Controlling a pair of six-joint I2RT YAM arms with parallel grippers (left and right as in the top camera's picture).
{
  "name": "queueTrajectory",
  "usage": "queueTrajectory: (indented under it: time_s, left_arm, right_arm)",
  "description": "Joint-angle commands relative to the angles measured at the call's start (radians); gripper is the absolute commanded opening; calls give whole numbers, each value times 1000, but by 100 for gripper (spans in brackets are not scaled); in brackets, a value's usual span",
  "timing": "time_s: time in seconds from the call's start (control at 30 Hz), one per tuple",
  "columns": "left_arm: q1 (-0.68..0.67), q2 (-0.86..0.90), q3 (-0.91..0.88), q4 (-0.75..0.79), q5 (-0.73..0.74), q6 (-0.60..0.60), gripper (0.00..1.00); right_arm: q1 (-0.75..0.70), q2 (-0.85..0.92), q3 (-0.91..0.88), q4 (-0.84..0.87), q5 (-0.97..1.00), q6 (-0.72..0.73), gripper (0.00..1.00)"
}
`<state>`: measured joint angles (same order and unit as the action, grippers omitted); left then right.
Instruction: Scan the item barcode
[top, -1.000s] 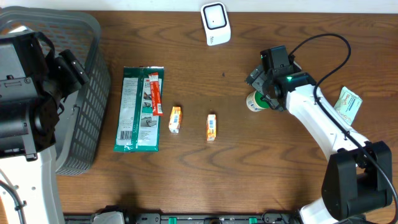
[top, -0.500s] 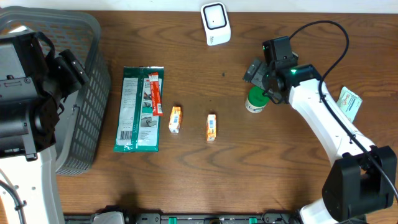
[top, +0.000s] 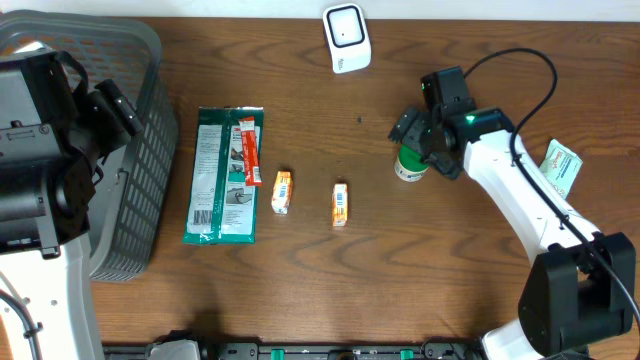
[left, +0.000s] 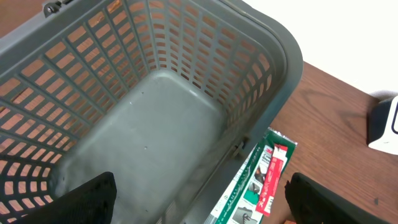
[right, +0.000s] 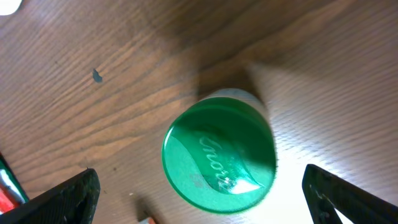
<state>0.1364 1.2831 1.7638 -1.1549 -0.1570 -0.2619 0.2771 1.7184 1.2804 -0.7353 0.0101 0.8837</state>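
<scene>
A small white jar with a green lid (top: 409, 163) stands upright on the table right of centre. My right gripper (top: 423, 146) hovers directly over it. In the right wrist view the lid (right: 219, 158) lies between the two wide-apart fingertips (right: 65, 199), and the open right gripper (right: 202, 200) holds nothing. The white barcode scanner (top: 346, 38) stands at the table's far edge, and also shows as a white scanner (left: 385, 121) in the left wrist view. My left gripper (left: 208, 202) is open and empty above the grey basket (left: 155, 112).
A green packet with a red strip (top: 225, 175) lies beside the basket (top: 140, 60). Two small orange boxes (top: 282, 191) (top: 340, 203) lie mid-table. A pale green sachet (top: 560, 168) sits at the right edge, near the right arm's cable.
The right gripper has shifted a little to the left, uncovering more of the jar's green lid. The left arm has not moved.
</scene>
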Motion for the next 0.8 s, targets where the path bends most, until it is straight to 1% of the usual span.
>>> queueTrajectory:
  time_s: [0.0, 0.13, 0.47, 0.63, 0.77]
  left_arm:
    - [5, 3, 6, -1, -9, -2, 88]
    - [5, 3, 6, -1, -9, -2, 88]
    - [5, 3, 6, -1, -9, -2, 88]
    - [5, 3, 6, -1, -9, -2, 88]
    - [5, 3, 6, -1, -9, -2, 88]
  right_arm:
    - [4, -14, -46, 26, -38, 83, 99]
    - [-7, -14, -90, 74, -38, 153, 99]
    - [-41, -14, -210, 233, -37, 264, 99]
    - [-47, -14, -213, 292, -37, 272, 99]
    - [-45, -9, -213, 292, -37, 272, 93]
